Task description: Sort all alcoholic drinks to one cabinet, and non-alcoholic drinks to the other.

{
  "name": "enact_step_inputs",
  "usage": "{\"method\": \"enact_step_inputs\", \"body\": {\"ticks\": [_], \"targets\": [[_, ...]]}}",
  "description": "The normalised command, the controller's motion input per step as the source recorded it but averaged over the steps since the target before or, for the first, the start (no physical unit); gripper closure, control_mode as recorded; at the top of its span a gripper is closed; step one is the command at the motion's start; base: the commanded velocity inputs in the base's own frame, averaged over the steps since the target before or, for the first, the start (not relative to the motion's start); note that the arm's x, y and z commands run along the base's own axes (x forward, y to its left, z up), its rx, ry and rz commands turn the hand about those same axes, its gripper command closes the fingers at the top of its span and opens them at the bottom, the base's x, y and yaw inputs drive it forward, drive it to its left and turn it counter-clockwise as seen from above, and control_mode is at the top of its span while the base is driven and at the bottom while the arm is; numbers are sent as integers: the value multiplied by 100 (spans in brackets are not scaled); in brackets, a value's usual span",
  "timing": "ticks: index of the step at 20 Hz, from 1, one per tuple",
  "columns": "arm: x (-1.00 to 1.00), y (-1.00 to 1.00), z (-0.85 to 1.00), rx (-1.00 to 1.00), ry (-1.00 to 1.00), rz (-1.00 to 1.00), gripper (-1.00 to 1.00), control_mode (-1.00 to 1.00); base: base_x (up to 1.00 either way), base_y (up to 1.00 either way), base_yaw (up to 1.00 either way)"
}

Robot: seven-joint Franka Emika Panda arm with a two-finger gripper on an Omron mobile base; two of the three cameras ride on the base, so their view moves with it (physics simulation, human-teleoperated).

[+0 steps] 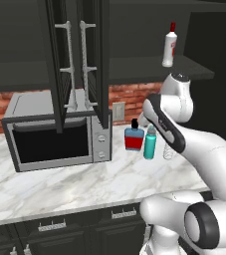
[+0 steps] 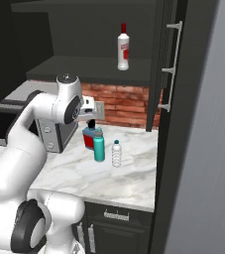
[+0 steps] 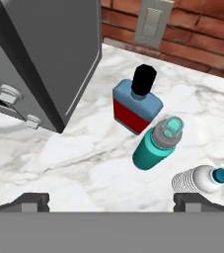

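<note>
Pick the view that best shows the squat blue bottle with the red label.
The hand view: squat blue red-labelled bottle is close, unobstructed. Left base view shows it small; in the right base view the teal bottle partly covers it.

Four bottles are in sight: one slim white bottle with a red cap [image 2: 123, 46] on the cabinet shelf, and three on the marble counter [image 1: 59, 184], namely one squat blue bottle with a red label and black cap [image 3: 136, 101], one teal bottle with a grey cap [image 3: 157, 144] and one clear ribbed water bottle [image 3: 199, 179]. There is one microwave [image 1: 55, 134], one wall switch plate [image 3: 154, 22], and two open cabinet doors [image 1: 77, 60] with silver bar handles hang side by side above the microwave.
</note>
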Motion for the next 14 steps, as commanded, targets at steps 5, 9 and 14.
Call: {"method": "enact_step_inputs", "body": {"ticks": [5,9,14], "targets": [[29,0,-19,0,0,2,-100,-100,0,0,0],[26,0,-19,0,0,2,-100,-100,0,0,0],[21,0,-18,0,0,1,-100,-100,0,0,0]]}}
